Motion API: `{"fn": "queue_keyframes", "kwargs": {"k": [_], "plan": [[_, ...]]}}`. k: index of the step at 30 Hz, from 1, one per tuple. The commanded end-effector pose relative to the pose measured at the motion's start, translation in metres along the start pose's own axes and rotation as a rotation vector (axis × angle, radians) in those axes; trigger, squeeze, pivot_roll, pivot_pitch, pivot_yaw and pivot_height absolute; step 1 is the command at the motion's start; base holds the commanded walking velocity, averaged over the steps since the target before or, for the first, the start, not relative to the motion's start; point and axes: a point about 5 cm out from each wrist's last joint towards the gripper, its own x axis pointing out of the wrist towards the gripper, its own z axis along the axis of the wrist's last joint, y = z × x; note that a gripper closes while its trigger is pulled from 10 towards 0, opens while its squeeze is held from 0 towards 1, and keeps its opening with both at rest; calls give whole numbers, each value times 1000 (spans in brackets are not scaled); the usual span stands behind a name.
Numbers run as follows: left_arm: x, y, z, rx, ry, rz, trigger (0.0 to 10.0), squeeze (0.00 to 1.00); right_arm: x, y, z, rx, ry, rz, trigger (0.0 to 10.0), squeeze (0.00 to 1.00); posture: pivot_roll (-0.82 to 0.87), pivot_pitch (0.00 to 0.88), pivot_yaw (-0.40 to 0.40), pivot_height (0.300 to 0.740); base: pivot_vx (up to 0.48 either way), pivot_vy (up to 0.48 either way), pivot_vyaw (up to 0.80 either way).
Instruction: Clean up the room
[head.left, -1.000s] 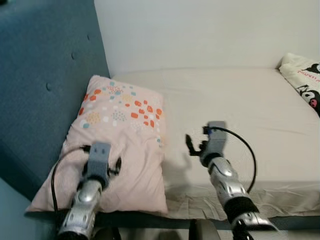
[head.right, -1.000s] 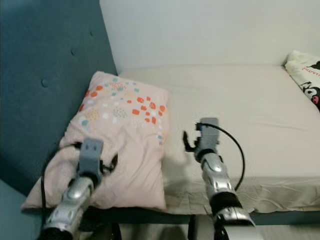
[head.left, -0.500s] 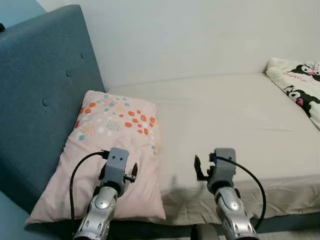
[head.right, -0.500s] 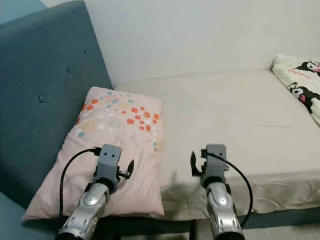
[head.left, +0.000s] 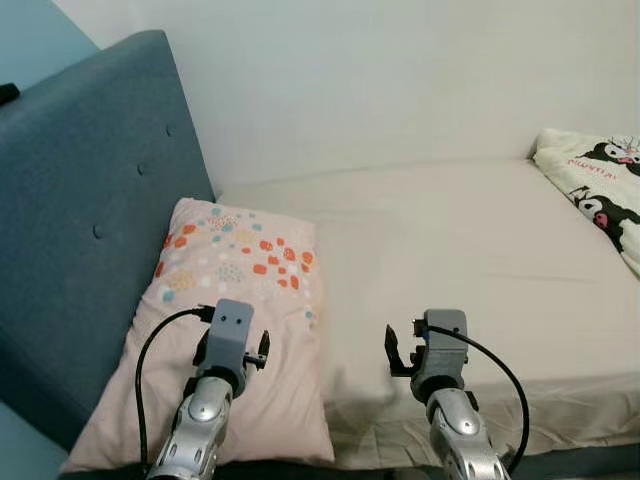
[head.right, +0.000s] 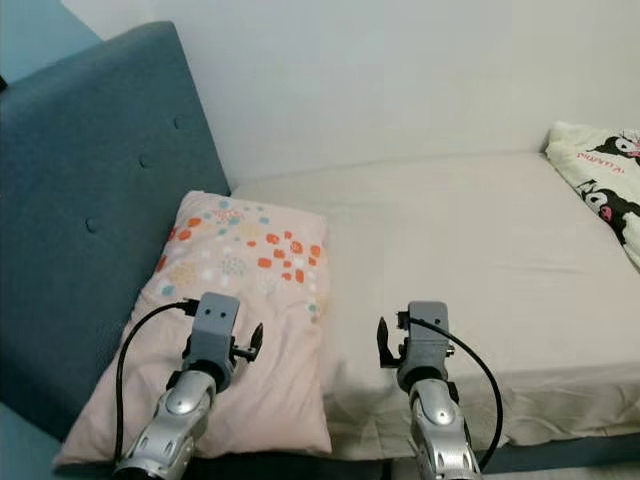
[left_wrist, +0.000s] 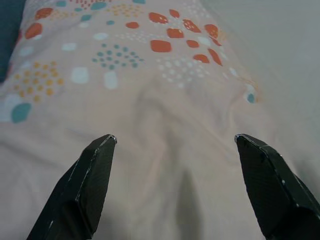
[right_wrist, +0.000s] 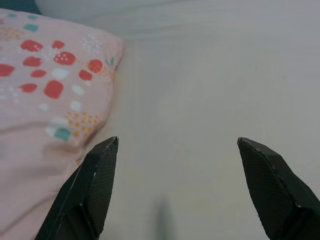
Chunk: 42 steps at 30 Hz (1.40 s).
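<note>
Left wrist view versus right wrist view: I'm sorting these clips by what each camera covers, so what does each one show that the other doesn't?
The left wrist view alone has the left gripper, open, with the pink pillow's wrinkled middle beneath it. The right wrist view alone has the right gripper, open, over the beige bed sheet. Both share the pillow with its red and teal spots, and some sheet beside it.

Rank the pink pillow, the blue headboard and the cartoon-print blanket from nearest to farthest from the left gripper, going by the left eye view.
1. Pink pillow, directly under the left gripper.
2. Blue headboard, to the robot's left.
3. Cartoon-print blanket, far right on the bed.
</note>
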Motion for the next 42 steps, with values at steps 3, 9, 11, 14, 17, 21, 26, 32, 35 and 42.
{"fn": "queue_keyframes", "kwargs": {"k": [3,9,11,14,17,21,26,32,35,42], "plan": [[-4,5,-5,13,19,10,10000,0,-2,7,-2,17,14,23,10000,0,-24,54,31,678,0,0,0],[-5,9,-5,1,17,23,10000,0,-3,11,-2,28,20,42,10000,0,-19,54,24,703,0,0,0],[-5,9,-4,0,9,22,10000,0,-3,12,-2,28,19,46,10000,0,-19,52,23,718,0,0,0],[-5,9,-3,-1,6,22,10000,0,-3,12,-3,28,20,47,10000,0,-18,48,23,728,0,0,0],[-6,9,-2,-5,-2,22,10000,0,-4,12,-3,33,24,50,10000,0,-18,46,23,740,0,0,0],[-6,9,-1,-13,-10,23,10000,0,-5,14,-5,38,29,55,10000,0,-16,42,24,740,0,0,0],[-7,11,-1,-13,-16,37,10000,0,-6,19,-8,54,45,77,10000,0,-14,38,19,740,0,0,0],[-14,17,-31,-34,100,55,10000,0,-5,27,-31,50,177,99,10000,0,-15,25,13,740,0,0,0],[-16,18,-45,-12,172,38,10000,0,-6,24,-42,49,230,67,10000,0,-13,19,13,740,0,0,0],[-17,17,-56,37,238,0,10000,0,-9,20,-57,-2,312,51,10000,0,-15,12,10,740,0,0,0]]}}
